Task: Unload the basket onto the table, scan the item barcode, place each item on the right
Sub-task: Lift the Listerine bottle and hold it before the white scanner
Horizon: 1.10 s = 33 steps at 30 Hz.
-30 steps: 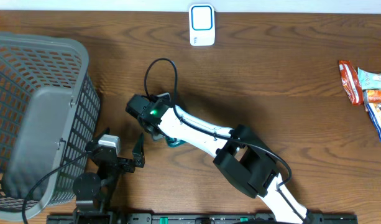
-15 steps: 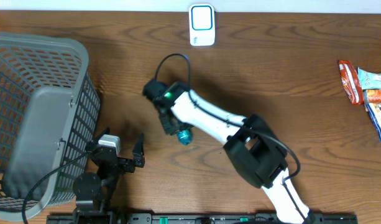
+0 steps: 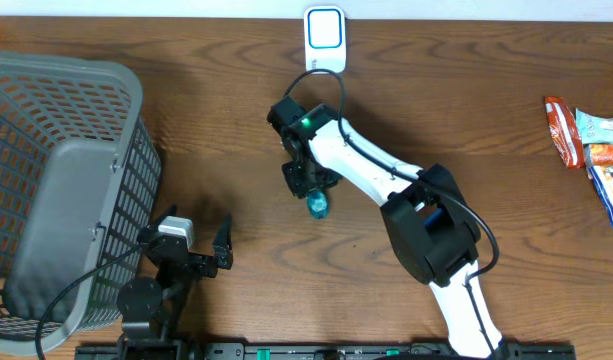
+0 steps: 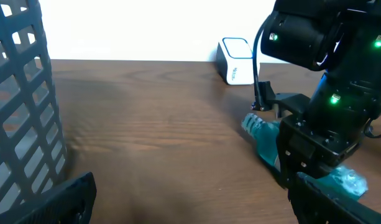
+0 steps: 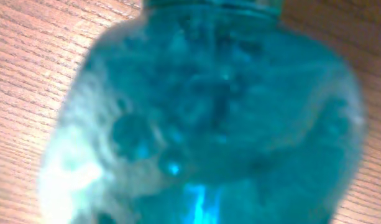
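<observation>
Gray basket (image 3: 66, 180) is sitting at nine o'clock on the worktop (image 3: 486, 100). Left end effector (image 3: 196, 240) is hovering at seven o'clock, fingers spread wide. Near the middle, the right end effector (image 3: 308, 182) is pinching the teal bottle (image 3: 317, 205), at six o'clock from the white scanner (image 3: 325, 40), apart from it. Snack packets (image 3: 591, 150) are lying at three o'clock.

- Soft, even light is falling on the wooden table (image 3: 186, 120) in the overhead view, and a faint shadow is lying beside the basket (image 3: 66, 180).
- The right wrist view is showing the teal bottle (image 5: 202, 118) heavily out of focus, with pale glare spreading at its lower left.
- The left wrist view is blowing out to white beyond the table's far edge, and the near basket bars are blurring.
</observation>
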Available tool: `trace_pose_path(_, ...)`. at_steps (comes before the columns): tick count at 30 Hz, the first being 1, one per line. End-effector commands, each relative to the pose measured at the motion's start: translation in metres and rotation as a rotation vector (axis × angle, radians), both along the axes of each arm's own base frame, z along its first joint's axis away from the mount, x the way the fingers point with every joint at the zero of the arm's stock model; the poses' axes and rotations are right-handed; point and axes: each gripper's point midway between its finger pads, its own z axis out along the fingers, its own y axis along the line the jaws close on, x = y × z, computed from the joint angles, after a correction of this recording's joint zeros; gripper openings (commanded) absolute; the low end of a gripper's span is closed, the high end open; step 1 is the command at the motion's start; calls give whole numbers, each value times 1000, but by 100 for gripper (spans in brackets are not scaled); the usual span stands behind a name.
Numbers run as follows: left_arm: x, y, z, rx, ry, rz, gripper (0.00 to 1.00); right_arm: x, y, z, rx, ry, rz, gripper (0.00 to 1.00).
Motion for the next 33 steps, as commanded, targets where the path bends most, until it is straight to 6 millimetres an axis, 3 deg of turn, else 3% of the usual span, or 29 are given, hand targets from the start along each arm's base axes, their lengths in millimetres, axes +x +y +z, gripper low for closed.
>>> trace_pose_path(1, -1, 0, -13, 5, 36, -2, 98, 6, -2, 16, -24, -76, 30, 43)
trace_pose_path(8, -1, 0, -13, 5, 36, -3, 98, 8, -2, 17, -20, -79, 26, 61)
trace_pose_path(19, -1, 0, -13, 5, 36, -3, 98, 22, 3, 33, 8, -114, 6, 64)
trace_pose_path(27, -1, 0, -13, 5, 36, -2, 98, 38, 14, 75, 51, -167, 1, 82)
trace_pose_path(33, -1, 0, -13, 5, 36, -2, 98, 37, 12, 109, 54, -170, -3, 86)
